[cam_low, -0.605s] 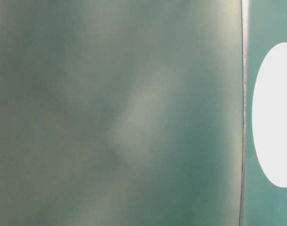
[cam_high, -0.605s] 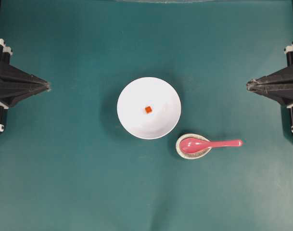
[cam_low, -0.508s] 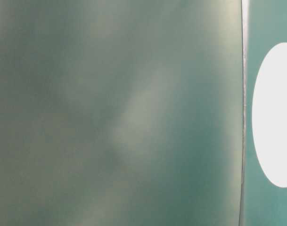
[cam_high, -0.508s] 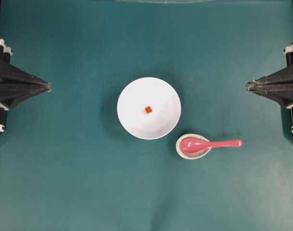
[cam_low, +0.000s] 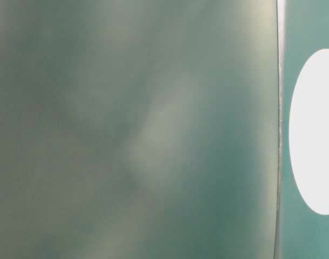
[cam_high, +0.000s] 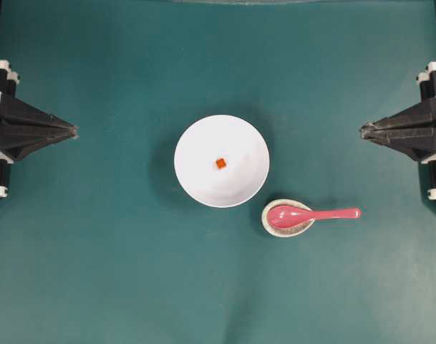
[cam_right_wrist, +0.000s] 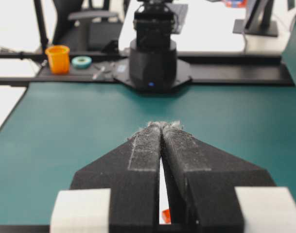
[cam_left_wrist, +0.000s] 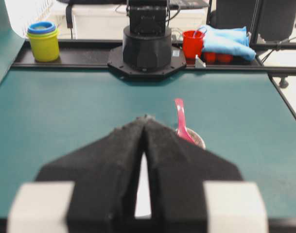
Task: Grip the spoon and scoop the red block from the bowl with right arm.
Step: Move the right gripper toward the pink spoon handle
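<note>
Teal desk point(cam_high: 96, 272), white bowl point(cam_high: 196, 183) at its centre with the red block point(cam_high: 220, 163) inside. Spoon point(cam_high: 314, 213) rests its scoop in a speckled dish point(cam_high: 266, 223) beside the bowl. Left gripper point(cam_high: 73, 130) and right gripper point(cam_high: 362, 130) sit at opposite edges, jaws pressed together, holding nothing; cups point(cam_left_wrist: 43, 41) line the far shelf.

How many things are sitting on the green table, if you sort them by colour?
White: 1, the large round white bowl
Orange-red: 1, the tiny orange-red cube inside that bowl
Pink: 1, the glossy pink soup spoon
Beige: 1, the small speckled beige dish under the spoon's scoop
Total: 4
</note>
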Available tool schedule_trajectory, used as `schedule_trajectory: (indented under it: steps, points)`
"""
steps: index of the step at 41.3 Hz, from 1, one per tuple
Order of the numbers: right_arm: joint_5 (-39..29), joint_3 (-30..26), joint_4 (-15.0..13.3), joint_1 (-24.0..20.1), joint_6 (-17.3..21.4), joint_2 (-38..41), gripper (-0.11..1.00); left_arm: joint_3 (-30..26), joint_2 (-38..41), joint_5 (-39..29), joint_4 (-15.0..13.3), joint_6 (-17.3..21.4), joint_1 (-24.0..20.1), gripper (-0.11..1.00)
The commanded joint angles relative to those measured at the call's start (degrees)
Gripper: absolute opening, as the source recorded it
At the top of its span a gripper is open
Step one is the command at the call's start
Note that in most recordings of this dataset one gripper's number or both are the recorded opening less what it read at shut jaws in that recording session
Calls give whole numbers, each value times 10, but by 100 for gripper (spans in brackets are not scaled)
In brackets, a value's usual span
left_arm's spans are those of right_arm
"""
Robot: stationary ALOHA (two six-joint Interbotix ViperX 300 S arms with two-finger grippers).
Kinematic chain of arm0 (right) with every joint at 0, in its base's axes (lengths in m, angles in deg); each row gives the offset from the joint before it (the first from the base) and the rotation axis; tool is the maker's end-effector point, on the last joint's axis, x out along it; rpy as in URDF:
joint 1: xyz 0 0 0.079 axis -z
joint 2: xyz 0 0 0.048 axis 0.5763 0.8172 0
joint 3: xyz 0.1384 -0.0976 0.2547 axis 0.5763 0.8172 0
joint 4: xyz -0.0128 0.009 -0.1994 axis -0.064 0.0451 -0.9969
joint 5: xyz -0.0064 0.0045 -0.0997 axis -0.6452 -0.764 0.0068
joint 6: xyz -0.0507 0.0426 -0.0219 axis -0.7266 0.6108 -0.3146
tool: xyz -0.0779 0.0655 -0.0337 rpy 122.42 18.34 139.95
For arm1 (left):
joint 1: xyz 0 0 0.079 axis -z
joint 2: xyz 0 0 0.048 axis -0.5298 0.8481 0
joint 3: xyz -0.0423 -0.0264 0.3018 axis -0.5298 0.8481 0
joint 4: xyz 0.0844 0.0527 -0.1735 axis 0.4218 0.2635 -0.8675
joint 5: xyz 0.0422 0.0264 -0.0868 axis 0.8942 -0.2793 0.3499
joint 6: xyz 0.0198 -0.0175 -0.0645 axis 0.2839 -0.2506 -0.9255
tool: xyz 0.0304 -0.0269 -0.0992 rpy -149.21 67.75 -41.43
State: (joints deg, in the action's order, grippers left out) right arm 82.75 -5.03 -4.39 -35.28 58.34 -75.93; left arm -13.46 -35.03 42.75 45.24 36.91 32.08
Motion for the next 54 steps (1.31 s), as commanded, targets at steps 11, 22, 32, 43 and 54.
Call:
schedule_trajectory:
  steps: [11, 22, 32, 43, 54]
  points:
    - [3, -17, 11, -2, 1, 4, 0, -16, 2, -20, 2, -11, 0, 0]
    - [2, -17, 20, -2, 3, 10, 0, -18, 2, -36, 2, -11, 0, 0]
    - [-22, -25, 20, -2, 3, 10, 0, -18, 2, -52, 2, -11, 0, 0]
    - [-33, -33, 20, -1, 4, 10, 0, -18, 2, -59, 2, -11, 0, 0]
    - [-70, -40, 25, -2, 4, 10, 16, -18, 2, -72, 2, -12, 0, 0]
